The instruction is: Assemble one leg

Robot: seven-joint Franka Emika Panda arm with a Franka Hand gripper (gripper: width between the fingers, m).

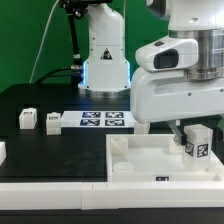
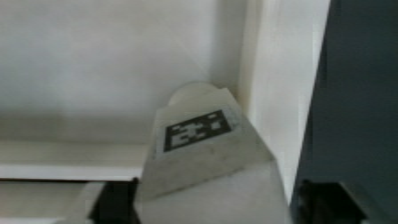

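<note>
My gripper [image 1: 194, 138] is closing on a leg [image 1: 196, 142], a small white block with a black-and-white tag on its face. The leg stands upright in the large white square piece [image 1: 140, 158] near that piece's corner at the exterior view's right. In the wrist view the leg [image 2: 199, 150] fills the middle between my dark fingers [image 2: 345, 195], with the white piece's raised rim [image 2: 258, 60] beside it. Two more legs [image 1: 28, 119] [image 1: 53, 121] lie on the black table at the exterior view's left.
The marker board [image 1: 98, 120] lies behind the large white piece. Another white part [image 1: 2, 152] shows at the exterior view's left edge. The arm's white base [image 1: 103, 60] stands at the back, against a green backdrop.
</note>
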